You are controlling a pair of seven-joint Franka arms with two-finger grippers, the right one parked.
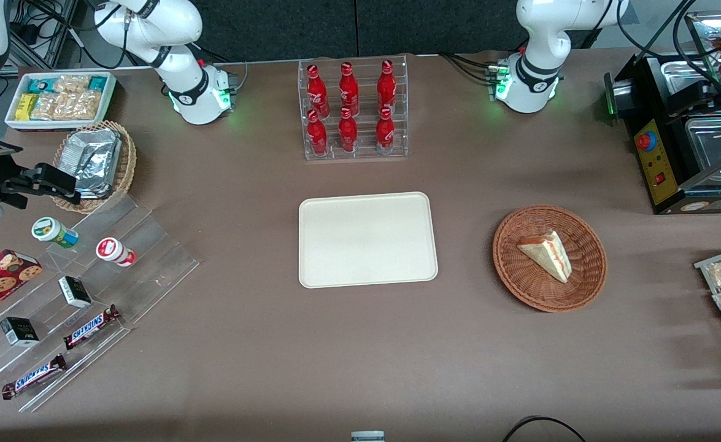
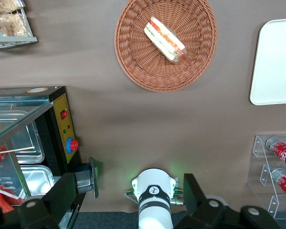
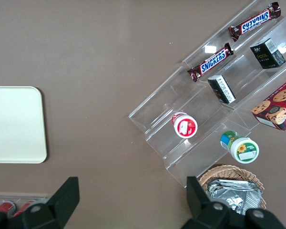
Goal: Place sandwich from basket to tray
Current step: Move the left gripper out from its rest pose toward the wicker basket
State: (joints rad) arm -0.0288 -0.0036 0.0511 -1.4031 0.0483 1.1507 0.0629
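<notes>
Left wrist view: gripper (image 2: pixel 128 202) spread wide, fingertips in view, high above table.

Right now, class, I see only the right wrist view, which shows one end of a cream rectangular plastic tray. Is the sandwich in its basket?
Observer: Yes, the triangular white-bread sandwich lies in the round reddish-brown wicker basket.
Operator: Where is that basket?
Observer: Beside the cream rectangular plastic tray but apart from it, toward the working arm's end of the brown table.
Operator: And the end effector?
Observer: The left arm's end effector hangs open, high above the table, holding nothing.
</notes>
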